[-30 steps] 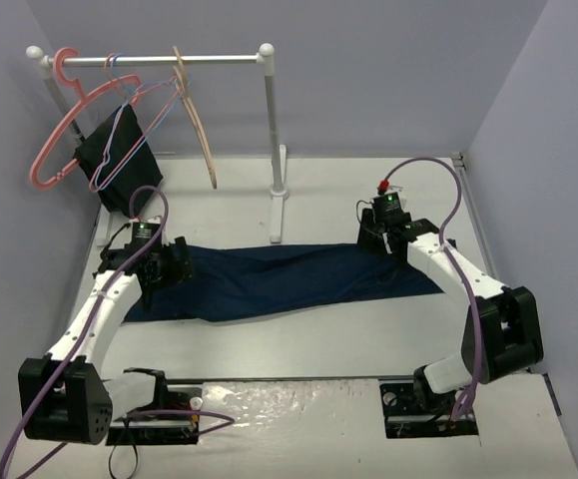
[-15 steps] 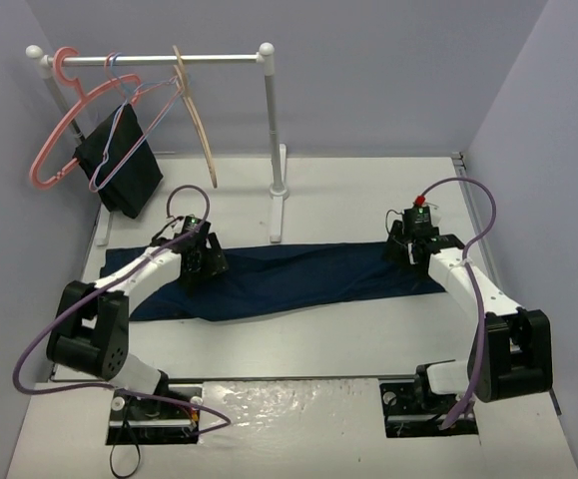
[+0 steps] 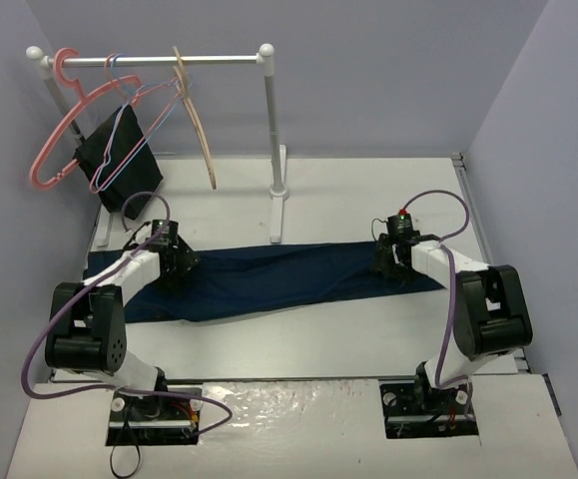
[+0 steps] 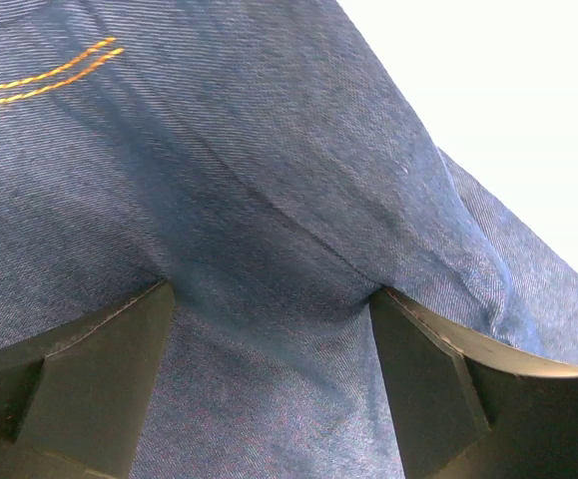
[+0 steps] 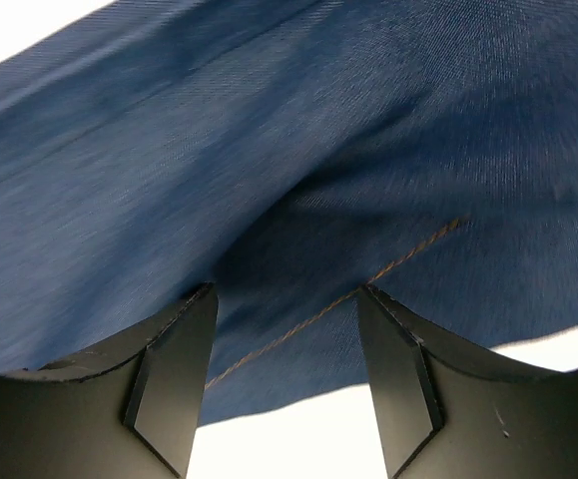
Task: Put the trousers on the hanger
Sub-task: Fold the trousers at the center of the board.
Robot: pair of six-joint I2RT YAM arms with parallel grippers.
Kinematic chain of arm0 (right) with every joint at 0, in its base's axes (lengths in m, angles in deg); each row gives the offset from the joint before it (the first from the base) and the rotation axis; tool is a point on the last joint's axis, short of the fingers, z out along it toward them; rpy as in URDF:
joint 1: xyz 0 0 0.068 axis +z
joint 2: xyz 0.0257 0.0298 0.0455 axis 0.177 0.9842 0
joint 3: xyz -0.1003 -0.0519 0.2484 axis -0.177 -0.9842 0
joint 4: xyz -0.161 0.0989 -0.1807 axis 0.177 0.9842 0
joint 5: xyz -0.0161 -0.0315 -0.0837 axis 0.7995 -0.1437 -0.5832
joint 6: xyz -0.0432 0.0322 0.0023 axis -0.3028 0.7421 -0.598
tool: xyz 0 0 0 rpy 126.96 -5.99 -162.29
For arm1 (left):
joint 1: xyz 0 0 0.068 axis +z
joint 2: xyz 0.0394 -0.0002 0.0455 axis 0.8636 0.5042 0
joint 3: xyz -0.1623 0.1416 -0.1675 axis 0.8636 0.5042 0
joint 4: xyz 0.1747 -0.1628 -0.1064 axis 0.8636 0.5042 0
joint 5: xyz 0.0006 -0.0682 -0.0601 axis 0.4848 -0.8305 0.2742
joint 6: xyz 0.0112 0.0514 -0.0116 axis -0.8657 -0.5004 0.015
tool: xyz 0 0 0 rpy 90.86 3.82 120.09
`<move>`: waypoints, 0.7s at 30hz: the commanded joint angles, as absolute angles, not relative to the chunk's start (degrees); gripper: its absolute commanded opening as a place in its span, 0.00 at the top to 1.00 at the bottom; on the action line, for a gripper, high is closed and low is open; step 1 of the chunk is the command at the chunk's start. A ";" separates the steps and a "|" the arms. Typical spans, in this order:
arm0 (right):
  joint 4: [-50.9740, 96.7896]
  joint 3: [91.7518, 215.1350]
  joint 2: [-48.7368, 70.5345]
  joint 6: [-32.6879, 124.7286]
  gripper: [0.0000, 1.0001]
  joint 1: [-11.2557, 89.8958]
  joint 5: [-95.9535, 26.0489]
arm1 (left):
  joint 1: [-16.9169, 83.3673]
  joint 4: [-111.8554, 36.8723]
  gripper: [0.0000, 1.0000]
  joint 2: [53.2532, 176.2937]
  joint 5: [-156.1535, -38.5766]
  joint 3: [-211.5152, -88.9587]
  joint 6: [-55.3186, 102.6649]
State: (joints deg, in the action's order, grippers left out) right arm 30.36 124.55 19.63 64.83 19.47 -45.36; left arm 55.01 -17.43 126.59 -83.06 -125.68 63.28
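The dark navy trousers (image 3: 279,279) lie flat, stretched left to right across the table's middle. My left gripper (image 3: 174,265) stands open on their left end, near the waist. In the left wrist view its tips (image 4: 269,299) press into the denim (image 4: 219,150) below orange stitching (image 4: 49,75). My right gripper (image 3: 388,261) is open over the right end; in the right wrist view it (image 5: 287,291) straddles the cloth (image 5: 269,130) at its edge, with bare table showing between the fingers (image 5: 174,379). The tan wooden hanger (image 3: 201,125) hangs on the rail at the back left, apart from both grippers.
The white rail stand (image 3: 272,150) rises just behind the trousers' middle. On its rail also hang a pink plastic hanger (image 3: 57,135), thin wire hangers (image 3: 129,130) and a black cloth (image 3: 119,165). Grey walls close in left, right and behind.
The left gripper swung right over the trousers, then came back left and low onto the waist end. The right gripper moved toward me, down onto the right end, and opened slightly.
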 commanded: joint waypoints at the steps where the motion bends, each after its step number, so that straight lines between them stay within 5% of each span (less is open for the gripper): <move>1: 26.09 127.93 24.48 63.54 0.45 20.48 -44.09 | 59.41 -13.67 0.23 122.24 -80.68 -122.64 65.70; 11: 29.85 137.51 19.37 60.76 0.45 19.20 -45.04 | 63.88 -7.85 0.23 110.57 -84.47 -128.61 56.36; 21: 30.38 136.18 12.11 65.57 0.46 5.04 -38.82 | 63.09 -3.96 0.22 100.84 -100.20 -131.44 36.65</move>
